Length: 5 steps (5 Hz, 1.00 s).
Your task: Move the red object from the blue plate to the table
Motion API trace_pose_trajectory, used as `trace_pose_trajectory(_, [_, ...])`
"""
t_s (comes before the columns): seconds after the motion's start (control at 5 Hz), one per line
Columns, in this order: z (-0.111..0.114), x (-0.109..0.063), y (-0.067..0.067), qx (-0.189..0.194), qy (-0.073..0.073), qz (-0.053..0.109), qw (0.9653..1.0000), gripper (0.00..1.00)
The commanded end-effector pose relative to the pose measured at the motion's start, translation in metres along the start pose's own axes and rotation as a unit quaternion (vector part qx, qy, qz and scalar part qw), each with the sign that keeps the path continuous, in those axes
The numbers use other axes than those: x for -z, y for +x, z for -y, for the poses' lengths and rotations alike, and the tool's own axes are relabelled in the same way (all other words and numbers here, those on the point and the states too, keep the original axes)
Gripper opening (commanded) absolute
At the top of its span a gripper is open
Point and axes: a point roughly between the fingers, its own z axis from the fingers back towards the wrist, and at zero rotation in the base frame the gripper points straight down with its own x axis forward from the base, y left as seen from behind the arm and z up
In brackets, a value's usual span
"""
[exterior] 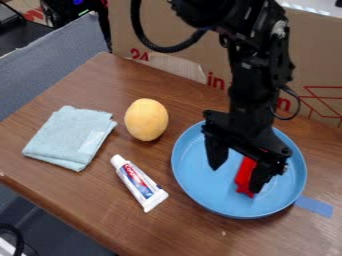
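The red object (pixel 250 176) is a bright red, long rectangular plastic block; its top surface is mostly hidden by the gripper, so texture is hard to make out. It lies inside the blue plate (pixel 201 165), toward the plate's right half, long axis running roughly from the far rim toward the near rim.

Going L to R, w/ the plate as landmark: far left of it, well apart, a pale teal folded cloth (pixel 68 136) lies flat on the table (pixel 80 85). Nearer the plate, a pale yellow ball (pixel 146 119) sits just beside the plate's upper-left rim; can't tell if they touch. Below the ball, near the plate's left edge, a white toothpaste tube (pixel 139 183) w/ red print lies at an angle, cap end pointing away from the plate.

The plate itself is large, round, light blue w/ raised rim; the only thing in it is the red block. The black gripper (pixel 246 164) hangs over the plate pointing down, jaws spread wide, one finger left of the block and one right, straddling it; no grip visible on the block.

Behind the plate: a cardboard box (pixel 174 35) w/ red lettering, partly blocked by the arm. A bit of blue tape (pixel 318 209) shows right of the plate on the table top. Block's upper end is hidden by the fingers.
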Motion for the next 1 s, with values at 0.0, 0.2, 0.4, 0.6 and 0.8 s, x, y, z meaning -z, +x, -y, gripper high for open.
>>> trace_pose_trajectory(0.0, [-0.005,-0.028,0.005,0.003,0.000,0.030,0.9995,1.00])
trace_pose_trajectory(0.2, [-0.002,-0.030,-0.003,0.006,0.000,0.035,0.9994,1.00])
trace_pose_trajectory(0.4, [-0.004,-0.028,-0.001,0.010,-0.004,0.030,0.9995,1.00])
trace_pose_trajectory(0.6, [0.001,-0.019,0.005,0.013,-0.001,0.026,0.9996,1.00])
trace_pose_trajectory(0.8, [0.007,-0.005,0.022,0.027,0.009,0.021,0.9994,1.00])
